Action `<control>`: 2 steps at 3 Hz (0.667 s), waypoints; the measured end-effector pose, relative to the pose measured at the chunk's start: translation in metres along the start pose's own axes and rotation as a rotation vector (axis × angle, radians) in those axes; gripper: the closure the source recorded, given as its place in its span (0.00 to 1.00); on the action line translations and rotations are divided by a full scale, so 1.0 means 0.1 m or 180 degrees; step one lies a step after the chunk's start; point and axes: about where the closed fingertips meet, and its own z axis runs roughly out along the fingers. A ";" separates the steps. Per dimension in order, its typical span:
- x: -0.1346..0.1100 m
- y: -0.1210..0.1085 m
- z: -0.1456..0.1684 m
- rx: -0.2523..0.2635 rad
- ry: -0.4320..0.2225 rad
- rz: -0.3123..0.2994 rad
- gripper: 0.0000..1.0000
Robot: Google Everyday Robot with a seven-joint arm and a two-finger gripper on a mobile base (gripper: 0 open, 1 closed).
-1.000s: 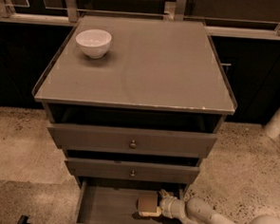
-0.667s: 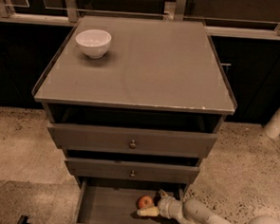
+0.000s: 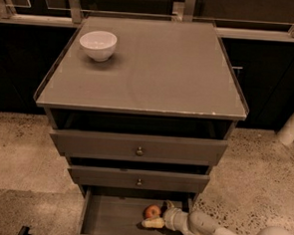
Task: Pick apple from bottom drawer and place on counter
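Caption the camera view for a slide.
Gripper at apple inside open bottom drawer; bowl on counter.

My gripper (image 3: 154, 220) sat in the bottom drawer (image 3: 108, 217), below the front edge of the counter (image 3: 154, 75) and toward its right corner, hiding the lower side of the apple (image 3: 153, 210). The picture's lower edge cut off the drawer's front, and my arm (image 3: 215, 233) ran out at the lower right. The recess (image 3: 136, 124) under the counter's front edge was too dark to read. A dark object (image 3: 24, 230) at the lower left was cropped beyond telling.
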 end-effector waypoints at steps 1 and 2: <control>0.09 -0.02 0.04 0.0051 0.0063 0.0009 0.00; 0.13 -0.02 0.07 0.0087 0.0109 0.0000 0.00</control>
